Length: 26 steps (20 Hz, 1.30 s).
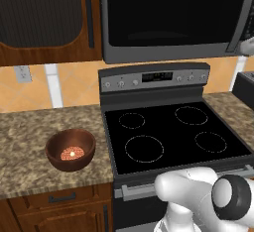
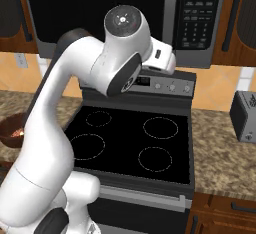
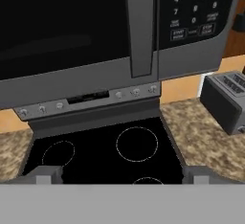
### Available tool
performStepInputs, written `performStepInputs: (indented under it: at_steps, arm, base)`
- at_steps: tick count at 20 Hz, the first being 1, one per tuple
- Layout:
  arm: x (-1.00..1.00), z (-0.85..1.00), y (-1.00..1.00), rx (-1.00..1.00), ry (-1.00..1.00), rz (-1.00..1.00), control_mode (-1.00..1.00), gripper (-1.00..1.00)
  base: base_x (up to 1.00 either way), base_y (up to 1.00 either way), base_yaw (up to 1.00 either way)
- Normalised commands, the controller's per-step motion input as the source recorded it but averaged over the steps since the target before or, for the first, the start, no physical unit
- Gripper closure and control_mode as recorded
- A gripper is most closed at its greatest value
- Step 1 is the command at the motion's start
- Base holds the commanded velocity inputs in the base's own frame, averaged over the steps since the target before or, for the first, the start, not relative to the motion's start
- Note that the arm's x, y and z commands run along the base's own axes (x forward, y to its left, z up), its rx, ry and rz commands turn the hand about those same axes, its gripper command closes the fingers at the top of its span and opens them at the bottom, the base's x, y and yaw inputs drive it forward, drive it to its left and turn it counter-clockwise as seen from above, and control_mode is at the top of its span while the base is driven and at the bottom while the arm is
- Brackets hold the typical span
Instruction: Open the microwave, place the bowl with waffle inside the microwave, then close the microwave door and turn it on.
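facing shut microwave door [image 3: 62, 36], waffle [image 1: 72, 152] in bowl [image 1: 70, 149]

The microwave [image 1: 173, 18] hangs on the wall directly above the stove [image 1: 173, 137], and its microwave door [image 3: 67, 31] is shut, with the handle [image 3: 141, 27] at the door's right side. On the tabletop [image 1: 30, 151] to the left of the stove stands the bowl [image 1: 70, 149], and the waffle [image 1: 72, 152] lies inside it. The toaster [image 2: 245, 115] stands on the tabletop to the right of the stove, and a cabinet [image 1: 44, 18] hangs left of the microwave.
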Motion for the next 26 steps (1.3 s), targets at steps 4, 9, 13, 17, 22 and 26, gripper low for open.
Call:
performStepInputs:
  at_steps: [4,9,13,17,22,26]
  arm:
    - [0.73,0.02,-0.03,0.0,-0.06,-0.07,-1.0,-1.0]
    - [0.6,0.24,-0.38,0.01,-0.04,-0.05,-1.0,-1.0]
    - [0.51,0.07,-0.33,0.02,-0.01,0.0,-1.0,-1.0]
    - [0.53,0.0,-0.12,0.0,-0.01,0.0,-1.0,-1.0]
    - [0.57,0.02,-0.17,0.03,-0.05,0.0,-1.0,-1.0]
    - [0.44,0.01,-0.3,0.04,-0.08,0.0,-1.0,-1.0]
  base:
    - [0.0,0.0,0.0]
    - [0.0,0.0,0.0]
    - [0.0,0.0,0.0]
    - [0.0,0.0,0.0]
    - [0.0,0.0,0.0]
    - [0.0,0.0,0.0]
